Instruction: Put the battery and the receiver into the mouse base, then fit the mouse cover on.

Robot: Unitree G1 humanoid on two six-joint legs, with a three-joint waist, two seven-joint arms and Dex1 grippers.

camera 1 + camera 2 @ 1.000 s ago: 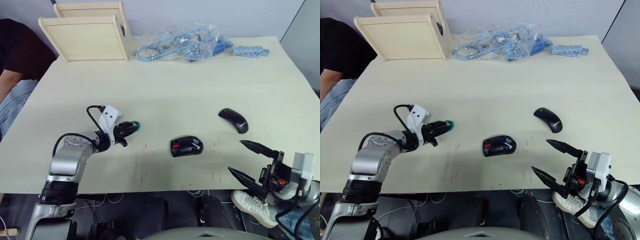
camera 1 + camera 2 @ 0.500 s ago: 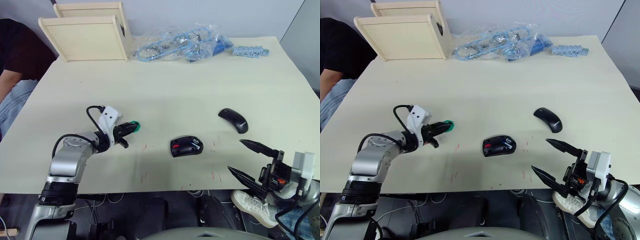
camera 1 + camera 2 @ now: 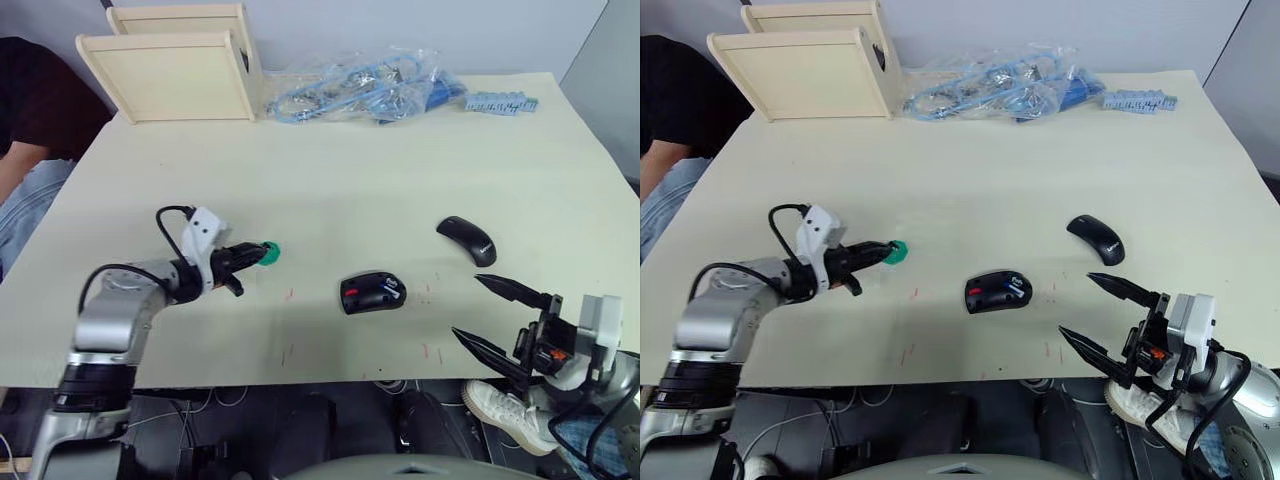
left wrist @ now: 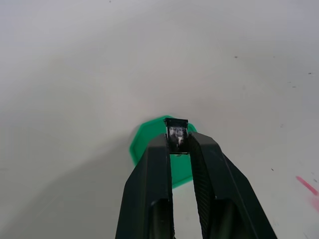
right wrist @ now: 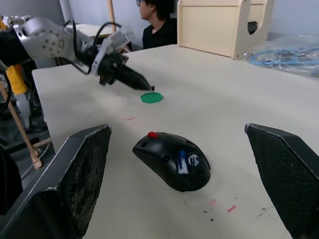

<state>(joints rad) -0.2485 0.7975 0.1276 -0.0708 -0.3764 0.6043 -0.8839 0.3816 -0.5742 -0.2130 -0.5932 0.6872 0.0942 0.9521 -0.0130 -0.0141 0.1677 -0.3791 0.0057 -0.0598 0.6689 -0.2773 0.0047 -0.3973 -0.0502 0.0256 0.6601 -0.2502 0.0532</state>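
The mouse base (image 3: 373,292), black with red markings, lies open side up at the table's front middle. The battery (image 5: 182,162), white and blue, lies in its compartment. To the right rests the glossy black mouse cover (image 3: 467,240). At the left, my left gripper (image 3: 248,257) is shut on a small black receiver (image 4: 176,133) just above a green disc (image 3: 268,254). My right gripper (image 3: 467,306) stands wide open at the front right edge, pointing toward the mouse base, holding nothing.
A pale wooden rack stands at the back left. A clear bag of blue cables (image 3: 365,90) and a blue strip (image 3: 500,101) lie along the back edge. A person (image 3: 25,110) sits beside the table's left side.
My left arm has risen a little, and its fingertips are still over the green disc. The right gripper has barely shifted.
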